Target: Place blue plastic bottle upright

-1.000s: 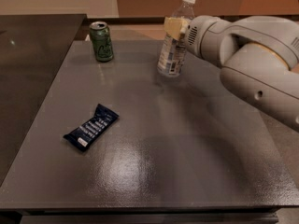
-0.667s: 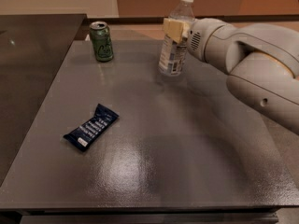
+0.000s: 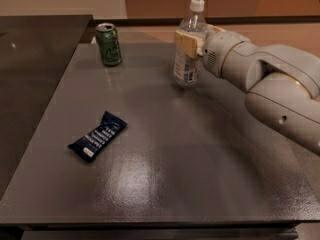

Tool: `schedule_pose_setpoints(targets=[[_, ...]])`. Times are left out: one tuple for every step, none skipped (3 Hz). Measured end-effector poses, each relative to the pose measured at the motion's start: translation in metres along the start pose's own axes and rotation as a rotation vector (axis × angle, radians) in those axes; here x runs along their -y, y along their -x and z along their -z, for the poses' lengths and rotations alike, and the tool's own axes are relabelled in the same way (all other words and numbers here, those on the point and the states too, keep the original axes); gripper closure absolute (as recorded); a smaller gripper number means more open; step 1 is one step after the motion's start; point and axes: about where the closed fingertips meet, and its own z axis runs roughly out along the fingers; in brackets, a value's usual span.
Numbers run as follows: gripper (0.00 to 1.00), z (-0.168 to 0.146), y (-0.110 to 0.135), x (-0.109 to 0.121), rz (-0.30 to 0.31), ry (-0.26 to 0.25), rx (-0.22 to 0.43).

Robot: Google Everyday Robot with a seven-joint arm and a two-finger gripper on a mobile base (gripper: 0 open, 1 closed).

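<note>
The blue plastic bottle [image 3: 188,59] is clear with a white cap and a white label. It stands upright at the back middle of the grey table [image 3: 200,164], its base at or just above the surface. My gripper [image 3: 192,40] reaches in from the right and is shut around the bottle's upper body. One tan finger pad [image 3: 186,43] lies across the front of the bottle and the other finger is hidden behind it.
A green drink can [image 3: 109,44] stands upright at the back left of the table. A flat dark-blue snack wrapper [image 3: 97,136] lies left of the middle. My white arm [image 3: 270,86] spans the right side. A darker counter [image 3: 35,74] adjoins on the left.
The bottle has come from a slight tilt to upright and sunk a little towards the table, with the gripper still around it. The can and wrapper have not moved.
</note>
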Motion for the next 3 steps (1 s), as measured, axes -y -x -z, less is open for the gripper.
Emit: schedule_pose_setpoints(targets=[[1.0, 0.0, 0.012, -0.002, 0.057, -0.008, -0.027], [1.0, -0.001, 0.025, -0.003, 0.118, -0.006, -0.04], [0.82, -0.003, 0.034, -0.004, 0.142, 0.011, -0.034]])
